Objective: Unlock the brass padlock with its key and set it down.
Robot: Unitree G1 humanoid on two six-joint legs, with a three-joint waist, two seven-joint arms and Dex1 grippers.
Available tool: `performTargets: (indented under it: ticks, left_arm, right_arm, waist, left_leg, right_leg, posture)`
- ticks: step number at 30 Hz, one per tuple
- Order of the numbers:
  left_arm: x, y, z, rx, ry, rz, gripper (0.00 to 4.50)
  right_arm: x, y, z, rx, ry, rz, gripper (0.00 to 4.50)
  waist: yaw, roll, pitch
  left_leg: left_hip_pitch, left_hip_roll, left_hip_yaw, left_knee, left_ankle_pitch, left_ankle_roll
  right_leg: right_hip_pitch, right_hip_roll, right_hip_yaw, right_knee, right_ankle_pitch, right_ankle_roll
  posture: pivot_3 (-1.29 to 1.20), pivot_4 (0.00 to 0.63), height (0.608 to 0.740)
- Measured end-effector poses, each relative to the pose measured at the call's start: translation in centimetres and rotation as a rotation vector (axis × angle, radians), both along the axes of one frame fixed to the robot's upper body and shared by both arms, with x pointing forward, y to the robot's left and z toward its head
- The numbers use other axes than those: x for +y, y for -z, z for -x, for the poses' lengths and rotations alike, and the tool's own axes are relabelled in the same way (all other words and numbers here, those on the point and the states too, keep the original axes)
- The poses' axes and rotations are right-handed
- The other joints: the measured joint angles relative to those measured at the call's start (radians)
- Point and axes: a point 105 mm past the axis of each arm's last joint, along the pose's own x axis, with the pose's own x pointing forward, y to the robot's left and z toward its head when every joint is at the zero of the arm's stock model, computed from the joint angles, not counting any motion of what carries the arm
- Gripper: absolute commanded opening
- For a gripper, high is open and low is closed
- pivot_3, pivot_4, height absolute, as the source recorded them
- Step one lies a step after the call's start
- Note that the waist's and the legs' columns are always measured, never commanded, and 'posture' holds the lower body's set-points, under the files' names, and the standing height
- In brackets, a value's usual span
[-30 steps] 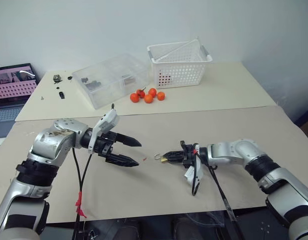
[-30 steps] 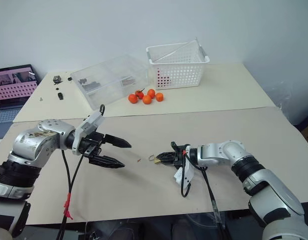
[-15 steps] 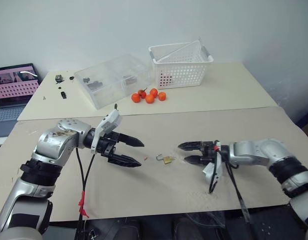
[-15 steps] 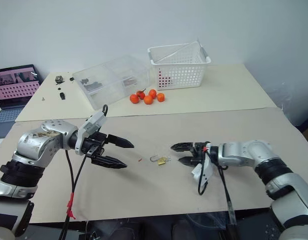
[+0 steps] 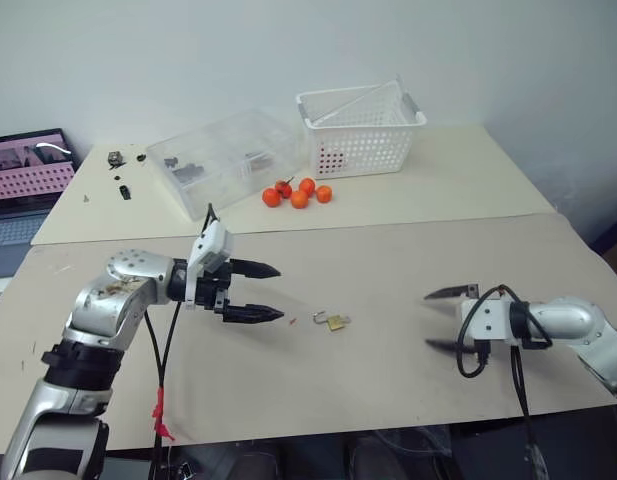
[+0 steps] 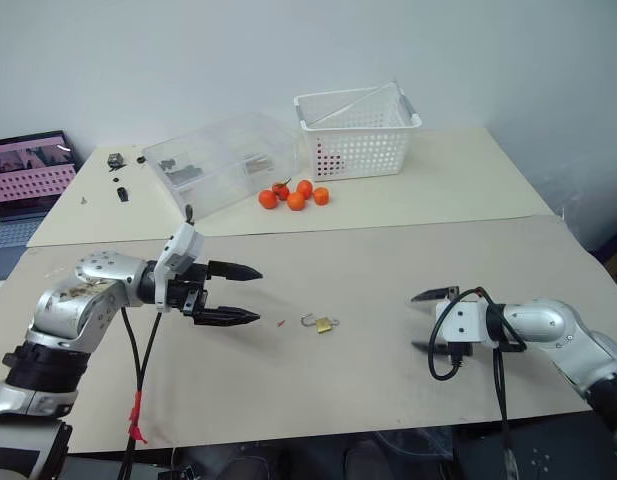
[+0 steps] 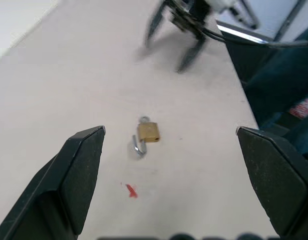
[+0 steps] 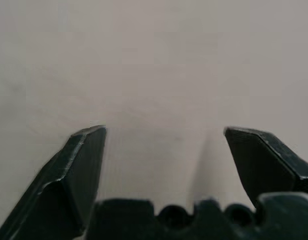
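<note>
Padlock (image 5: 334,321) lies on table (image 5: 388,270), shackle open, between left gripper (image 5: 266,292) and right gripper (image 5: 438,319); both spread, empty.

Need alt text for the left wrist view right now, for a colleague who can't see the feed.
A small brass padlock lies on the beige table, its silver shackle swung open, framed between the left gripper's two wide-open black fingers. A small red fleck lies on the table nearer the camera; beyond the padlock, the open right gripper hovers, blurred.
</note>
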Motion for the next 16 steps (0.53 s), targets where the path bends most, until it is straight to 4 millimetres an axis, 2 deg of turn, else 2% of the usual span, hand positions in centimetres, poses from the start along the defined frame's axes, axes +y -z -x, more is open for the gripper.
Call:
performTargets:
  ticks: [4,8,11,16]
  left_arm:
    - [-0.1,-0.4,0.2,-0.037,-0.077,0.047,4.5]
    - [-0.7,-0.3,0.4,-0.064,-0.164,0.074,4.5]
    - [-0.8,0.3,1.0,-0.07,-0.19,0.064,4.5]
    - [0.1,2.1,1.8,-0.053,-0.194,-0.024,4.5]
  right_arm:
    - [2.5,-3.2,0.6,0.098,0.075,-0.169,4.48]
    - [4.3,-5.0,0.0,0.079,0.177,-0.302,4.48]
    - [4.4,-3.8,0.2,0.125,0.256,-0.331,4.48]
    - [4.0,-2.3,0.9,0.168,0.288,-0.32,4.48]
  waist:
    - [0.01,0.002,0.001]
    - [0.031,0.002,0.001]
    - [0.045,0.002,0.001]
    - [0.049,0.002,0.001]
  left_leg:
    - [0.0,0.001,-0.001,-0.001,0.0,-0.001]
    - [0.001,0.003,-0.002,-0.001,-0.002,-0.003]
    - [0.0,0.001,0.0,-0.001,-0.001,-0.004]
    - [-0.001,0.0,0.002,-0.001,-0.003,-0.009]
  right_leg:
    - [-0.002,0.0,-0.001,-0.002,0.0,0.0]
    - [-0.002,0.0,-0.001,-0.001,0.001,0.0]
    - [-0.003,0.001,-0.001,-0.002,0.001,0.0]
    - [-0.004,0.0,0.0,-0.004,0.001,0.0]
  posture:
    - [0.0,0.15,0.74]
    - [0.0,0.15,0.74]
    - [0.0,0.15,0.74]
    - [0.0,0.15,0.74]
